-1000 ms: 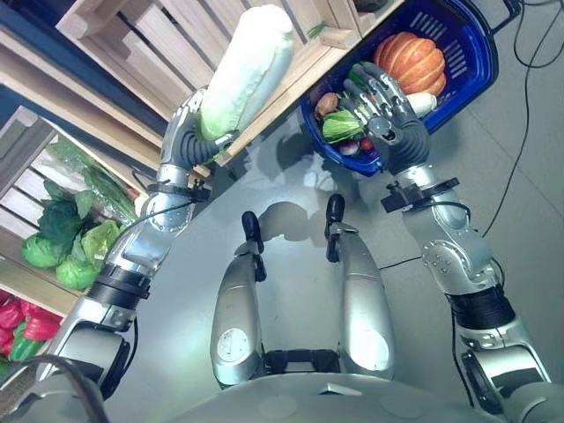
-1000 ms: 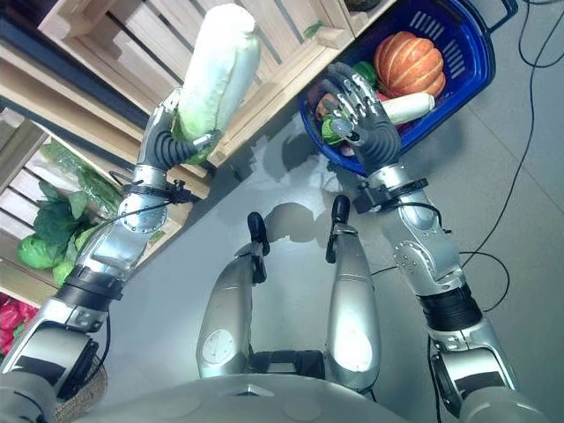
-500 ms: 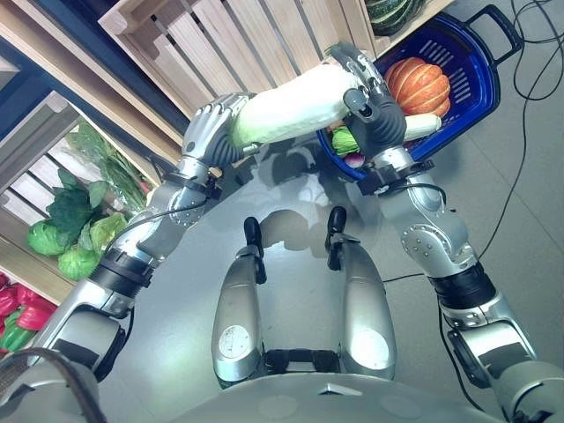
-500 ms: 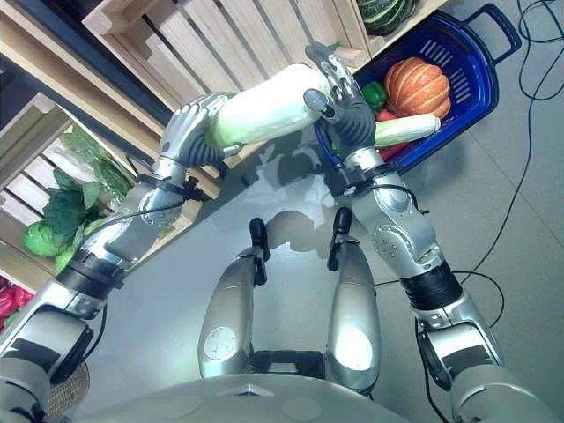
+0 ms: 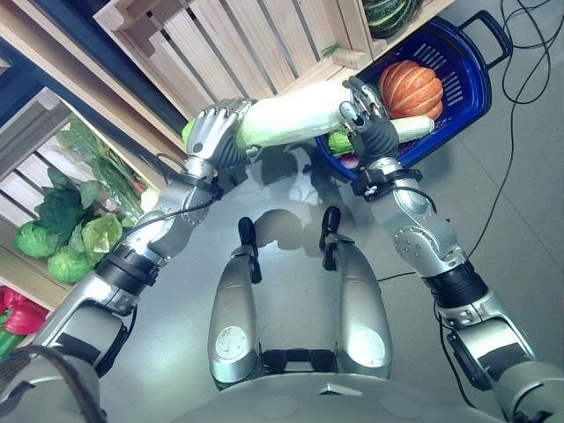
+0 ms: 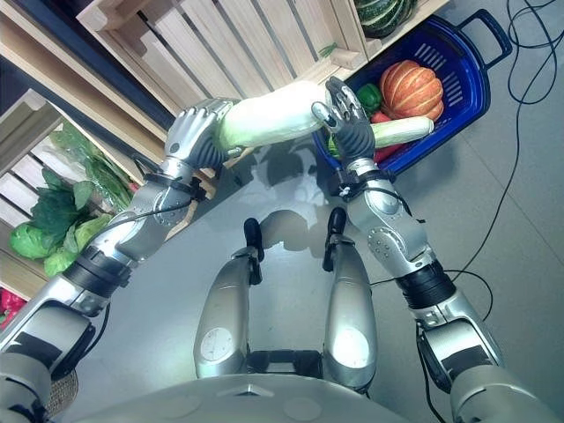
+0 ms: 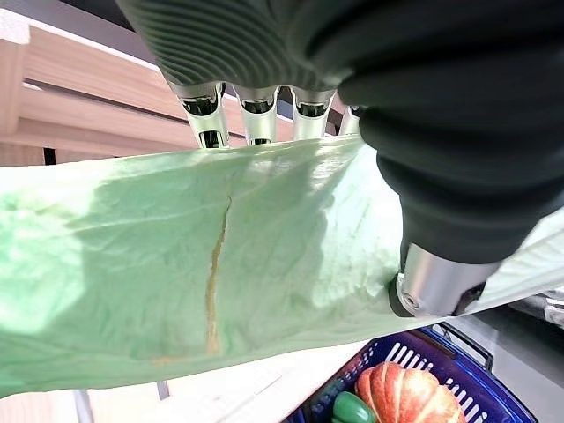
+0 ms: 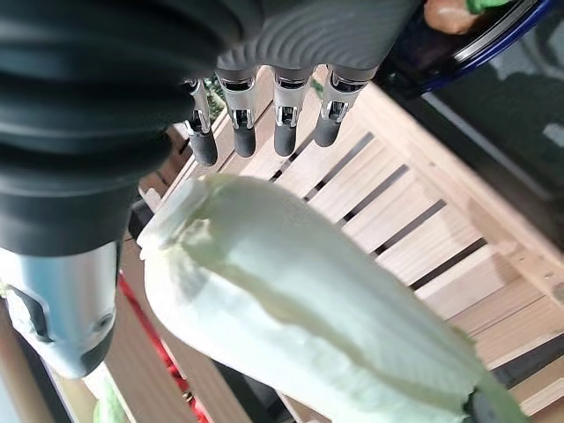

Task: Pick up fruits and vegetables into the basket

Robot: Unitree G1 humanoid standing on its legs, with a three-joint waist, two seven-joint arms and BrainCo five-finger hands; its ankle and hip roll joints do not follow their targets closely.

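Fingers [image 7: 256, 119] of the left hand [image 5: 214, 132]: curled round the leafy green end of a long pale napa cabbage [image 5: 295, 110], thumb wrapped on the opposite side; clamped on the cabbage.

Fingers [image 8: 282, 132] of the right hand [image 5: 368, 123]: fairly straight and slightly spread beside the white stem end of the same cabbage; thumb on the other side of that end. The hand cradles the end rather than closing on it.

Napa cabbage: held level in the air between the two hands, in front of the wooden crates, its white end at the near rim of the basket.

Blue basket [image 5: 471, 84]: plastic, slotted walls, dark handle at its far end; stands on the grey floor [image 5: 520, 220] to the robot's right, beside the crates. Contents:
- orange ribbed pumpkin [image 5: 410, 86], toward the far side;
- pale long vegetable [image 5: 414, 129], lying just beside the pumpkin, near the right hand;
- green pepper [image 6: 369, 95], next to the pumpkin;
- small green and red items partly hidden behind the right hand; kind cannot be told.

Wooden crates [image 5: 220, 44]: slatted, light wood, stacked at an angle ahead of the robot.
- dark green striped squash [image 5: 392, 12] in the crate next to the basket;
- leafy greens [image 5: 70, 233] and round green cabbages in the crate to the robot's left;
- red peppers [image 5: 16, 313] at the far left edge.
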